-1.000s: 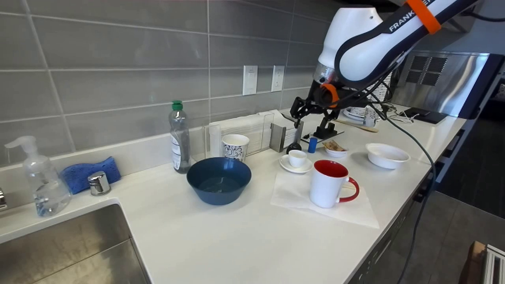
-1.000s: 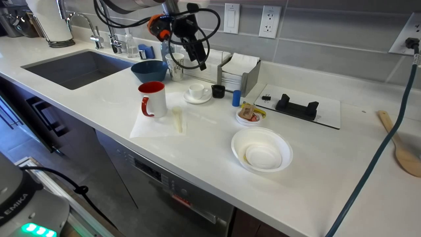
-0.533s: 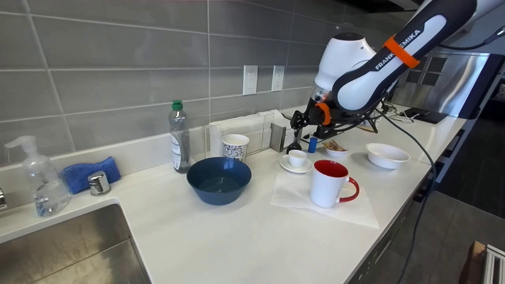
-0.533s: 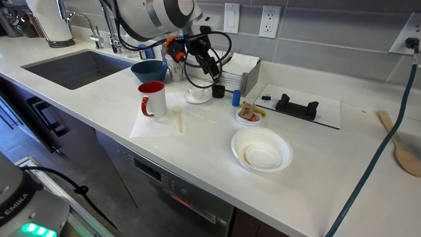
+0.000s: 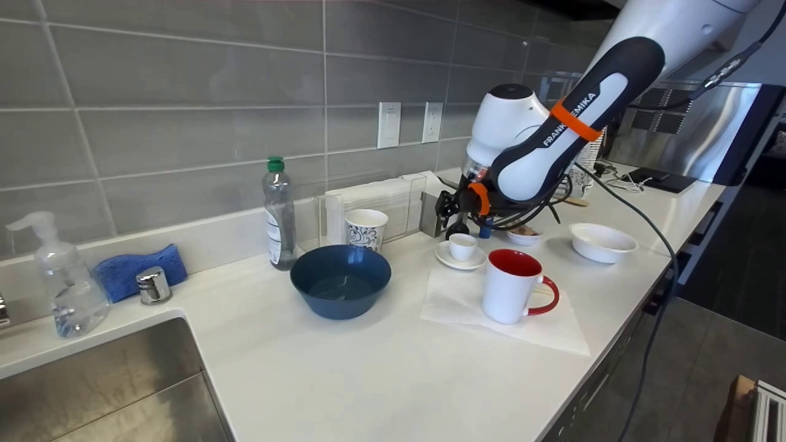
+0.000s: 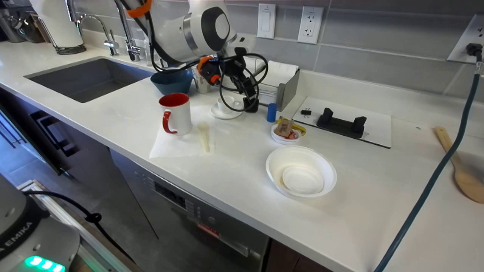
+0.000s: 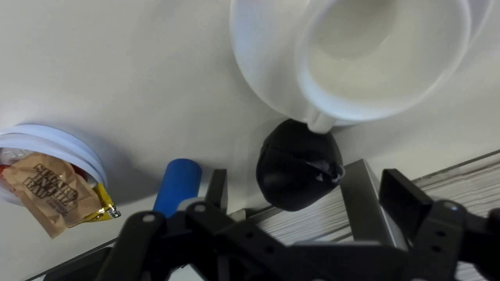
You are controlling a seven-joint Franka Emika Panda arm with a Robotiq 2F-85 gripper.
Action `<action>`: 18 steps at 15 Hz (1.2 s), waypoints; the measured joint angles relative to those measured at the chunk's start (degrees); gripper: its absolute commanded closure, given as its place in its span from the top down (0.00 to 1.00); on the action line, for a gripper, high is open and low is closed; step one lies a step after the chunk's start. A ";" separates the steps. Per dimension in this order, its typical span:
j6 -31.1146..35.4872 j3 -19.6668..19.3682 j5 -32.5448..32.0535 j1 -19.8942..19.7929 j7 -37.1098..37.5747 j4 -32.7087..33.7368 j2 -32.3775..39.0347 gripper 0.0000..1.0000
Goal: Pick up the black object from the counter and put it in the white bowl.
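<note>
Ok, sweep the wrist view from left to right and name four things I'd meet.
Sugar In The Raw packet → blue cylinder → rounded black object → white espresso cup.

I see a shiny white worktop (image 6: 234, 170). Right on it are a round shallow white bowl (image 6: 302, 158), a small lumpy black thing (image 7: 293, 169), a blue thing shaped like a tiny can (image 6: 271, 113), a deep dark-blue bowl (image 5: 341, 307), a sheet of white paper (image 5: 454, 304) and a brown wooden spoon (image 6: 468, 185).
</note>
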 measured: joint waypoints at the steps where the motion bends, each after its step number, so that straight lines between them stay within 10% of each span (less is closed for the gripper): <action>1: 0.01 -0.77 0.23 0.93 0.05 0.67 0.84 1.00; 8: 1.15 -5.12 2.02 4.68 0.11 3.48 5.82 1.00; 9: 1.64 -5.71 2.24 5.15 0.11 3.73 6.47 0.75; 18: 2.85 -8.28 7.18 8.16 0.10 5.54 9.26 0.19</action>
